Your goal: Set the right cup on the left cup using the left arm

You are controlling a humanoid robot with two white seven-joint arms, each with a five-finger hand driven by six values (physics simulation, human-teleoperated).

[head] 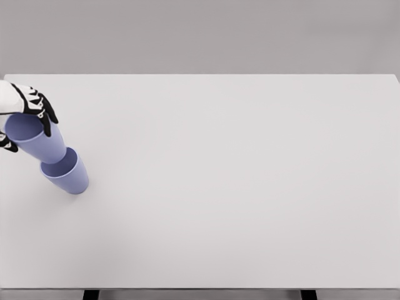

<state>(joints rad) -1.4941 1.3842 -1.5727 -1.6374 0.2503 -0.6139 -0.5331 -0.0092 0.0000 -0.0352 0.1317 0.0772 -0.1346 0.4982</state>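
Two lavender-blue cups sit at the table's left side. The lower cup [67, 174] stands on the table. The upper cup [36, 136] is tilted, its base reaching into the lower cup's mouth. My left hand [24, 115] comes in from the left edge, black fingers [42, 107] wrapped over the upper cup's rim, thumb [7, 145] on its near side. The right hand does not show.
The white table [237, 187] spans nearly the whole view, with its far edge against a grey wall and its front edge at the bottom of the picture. Nothing else stands on it.
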